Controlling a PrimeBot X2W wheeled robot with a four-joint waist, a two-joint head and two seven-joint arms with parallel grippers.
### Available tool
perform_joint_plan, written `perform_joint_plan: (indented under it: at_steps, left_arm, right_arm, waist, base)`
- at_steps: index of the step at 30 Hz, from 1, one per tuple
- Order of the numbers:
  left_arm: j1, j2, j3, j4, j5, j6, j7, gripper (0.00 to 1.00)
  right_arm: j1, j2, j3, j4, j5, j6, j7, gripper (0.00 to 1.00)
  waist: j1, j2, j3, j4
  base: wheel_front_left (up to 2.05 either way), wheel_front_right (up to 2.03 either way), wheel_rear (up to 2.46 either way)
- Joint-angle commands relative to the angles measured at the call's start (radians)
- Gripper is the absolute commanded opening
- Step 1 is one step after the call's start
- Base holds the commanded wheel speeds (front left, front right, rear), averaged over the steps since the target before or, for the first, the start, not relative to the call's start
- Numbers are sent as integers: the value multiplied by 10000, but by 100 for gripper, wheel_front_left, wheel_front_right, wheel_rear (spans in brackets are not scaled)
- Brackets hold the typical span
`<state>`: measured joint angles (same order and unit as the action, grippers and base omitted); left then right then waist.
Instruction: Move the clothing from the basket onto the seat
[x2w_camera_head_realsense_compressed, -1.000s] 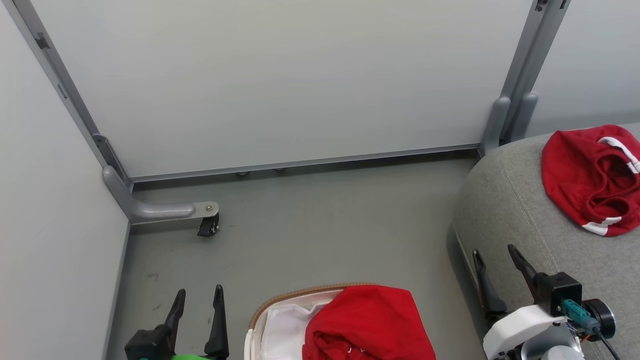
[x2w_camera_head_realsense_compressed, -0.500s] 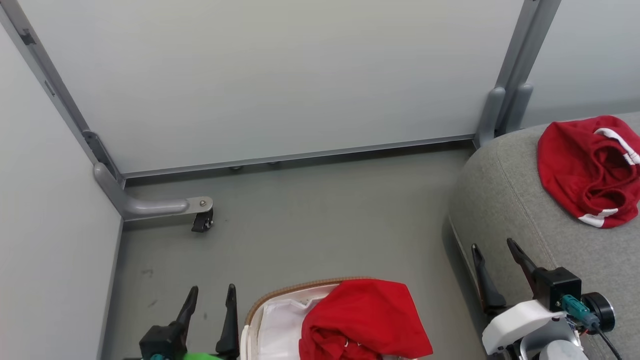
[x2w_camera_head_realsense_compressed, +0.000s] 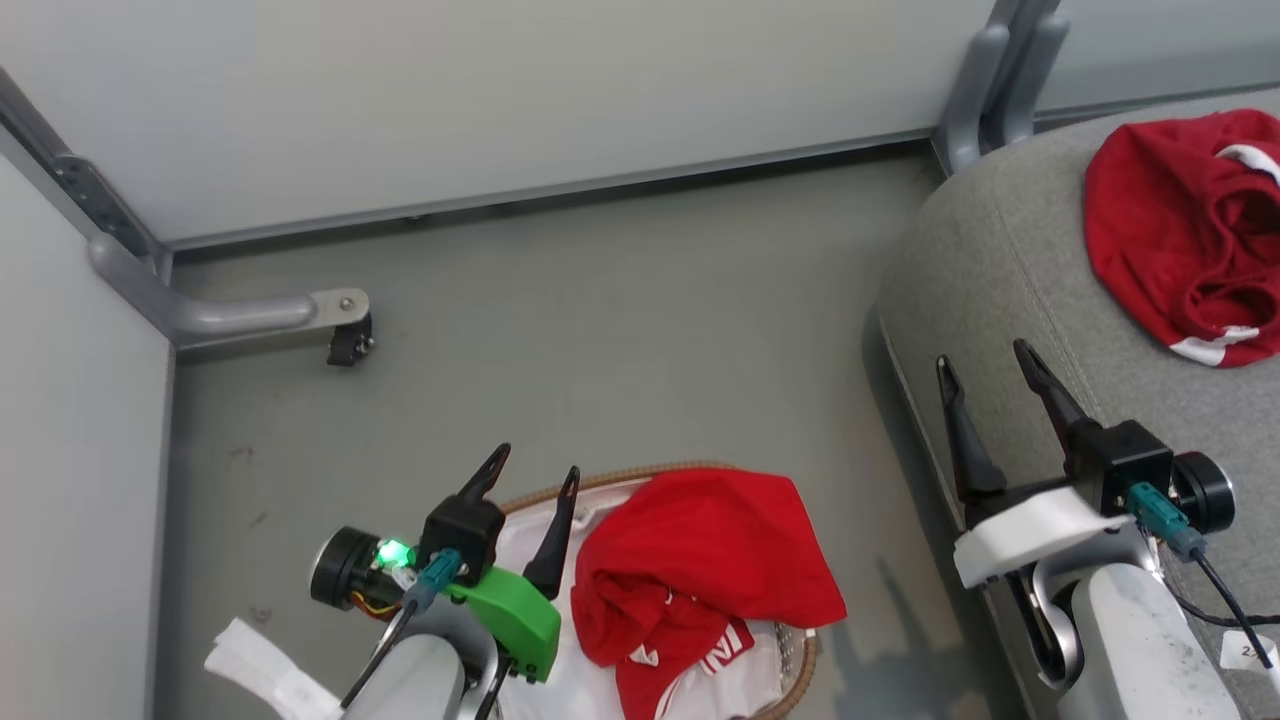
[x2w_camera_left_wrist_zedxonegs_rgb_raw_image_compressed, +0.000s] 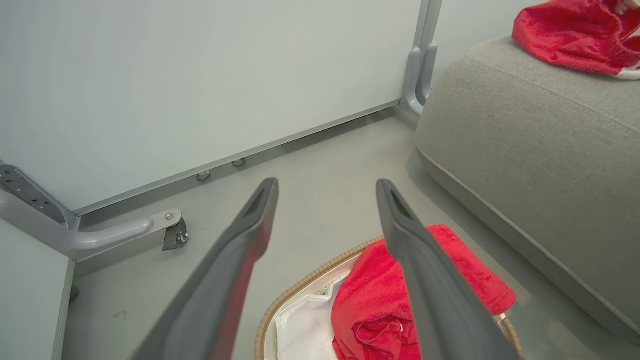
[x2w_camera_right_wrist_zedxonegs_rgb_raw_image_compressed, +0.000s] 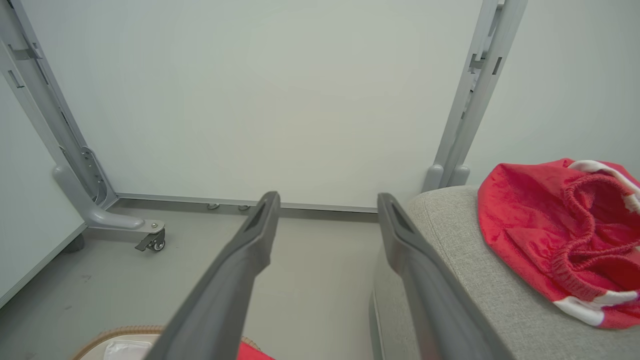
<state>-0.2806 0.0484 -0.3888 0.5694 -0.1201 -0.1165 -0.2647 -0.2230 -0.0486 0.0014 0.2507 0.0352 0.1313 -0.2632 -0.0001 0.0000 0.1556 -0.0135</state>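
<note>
**One red garment in the basket, one on the seat, both grippers empty**

Head view: the basket (x2w_camera_head_realsense_compressed: 640, 472) stands on the grey floor (x2w_camera_head_realsense_compressed: 600, 320) at the bottom of the picture. A red garment (x2w_camera_head_realsense_compressed: 700, 560) lies heaped in it and hangs over its right rim. White letters show on its lower fold. The left gripper (x2w_camera_head_realsense_compressed: 537, 461) is above the left part of the basket, its two fingers apart with nothing between them. The right gripper (x2w_camera_head_realsense_compressed: 981, 355) is over the rounded edge of the seat (x2w_camera_head_realsense_compressed: 1000, 260), also spread and empty. A second red garment (x2w_camera_head_realsense_compressed: 1170, 220) with white trim lies on the seat, well apart from both grippers.

Left wrist view: the two fingers stand wide. Below them are the woven rim, the white liner (x2w_camera_left_wrist_zedxonegs_rgb_raw_image_compressed: 300, 320) and the red garment. The seat is at the right.

Right wrist view: the fingers are wide apart and hold nothing. The second red garment rests on the seat at the right.
</note>
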Motion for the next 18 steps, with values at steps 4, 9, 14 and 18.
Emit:
perform_joint_plan:
  at_steps: [4, 9, 14, 18]
  left_arm:
    - [-1368, 43, -660, 1552, 251, -104, 7, 100]
    - [-2358, 109, -1399, 3298, 698, -145, 23, 100]
    - [-3202, 199, -2057, 4821, 974, -136, 146, 100]
    - [-3741, 163, -2320, 5545, 935, -142, 200, 100]
  right_arm:
    - [-558, -32, 84, -198, 143, -10, -23, 100]
    - [-991, -32, 210, -335, 352, -10, -23, 100]
    - [-1413, -29, 311, -433, 580, -12, -23, 100]
    - [-1759, -27, 397, -563, 663, -12, -25, 100]
  waist:
    - [1, 0, 2388, -1027]
    - [1, 0, 3497, -1448]
    - [1, 0, 4402, -1781]
    - [1, 0, 5062, -1988]
  base:
    - [0, 0, 0]
    - [0, 0, 0]
    - [0, 0, 0]
    - [0, 0, 0]
